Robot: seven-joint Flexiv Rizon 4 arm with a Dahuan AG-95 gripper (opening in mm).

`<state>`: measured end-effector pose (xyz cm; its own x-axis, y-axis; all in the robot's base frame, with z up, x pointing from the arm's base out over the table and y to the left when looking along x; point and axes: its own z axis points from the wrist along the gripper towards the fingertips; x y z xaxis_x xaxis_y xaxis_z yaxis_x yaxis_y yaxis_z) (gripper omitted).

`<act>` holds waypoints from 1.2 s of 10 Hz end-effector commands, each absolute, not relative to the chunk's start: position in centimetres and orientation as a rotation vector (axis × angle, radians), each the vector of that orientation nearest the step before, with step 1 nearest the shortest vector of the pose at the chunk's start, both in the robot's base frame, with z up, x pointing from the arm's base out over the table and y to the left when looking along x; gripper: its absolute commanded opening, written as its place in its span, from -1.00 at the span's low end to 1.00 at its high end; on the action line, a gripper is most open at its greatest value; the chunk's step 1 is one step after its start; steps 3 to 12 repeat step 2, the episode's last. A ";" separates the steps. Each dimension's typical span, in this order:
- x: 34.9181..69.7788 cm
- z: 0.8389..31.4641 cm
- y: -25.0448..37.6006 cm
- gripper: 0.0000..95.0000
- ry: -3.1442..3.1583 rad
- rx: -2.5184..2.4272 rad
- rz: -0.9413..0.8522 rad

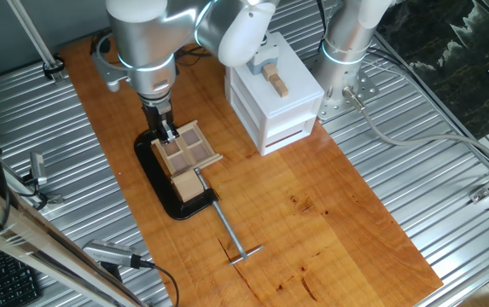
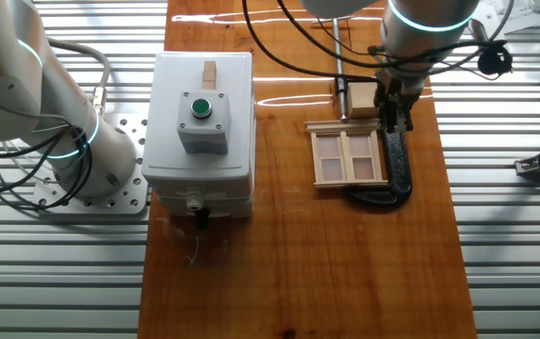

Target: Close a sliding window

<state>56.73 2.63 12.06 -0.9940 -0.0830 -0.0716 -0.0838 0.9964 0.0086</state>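
The sliding window point(image 1: 189, 150) is a small light-wood frame with crossed panes, lying flat in wooden rails on the table. It also shows in the other fixed view point(image 2: 349, 156). My gripper point(image 1: 167, 130) points straight down at the window's edge on the side of the black clamp, and it shows there in the other fixed view too point(image 2: 398, 115). Its fingers stand close together with nothing between them. The fingertips are well above the frame's edge; they do not touch it.
A black clamp point(image 1: 164, 186) with a long metal handle point(image 1: 234, 235) holds the window assembly. A plain wooden block point(image 1: 189, 184) sits at one end of the rails. A white box point(image 2: 199, 151) with a green button point(image 2: 200, 107) stands beside them.
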 end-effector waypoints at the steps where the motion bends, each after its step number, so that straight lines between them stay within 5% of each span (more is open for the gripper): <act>1: 56.6 12.2 2.8 -1.00 3.067 -0.129 0.033; 12: 56.6 12.2 2.8 -1.00 3.070 -0.129 0.032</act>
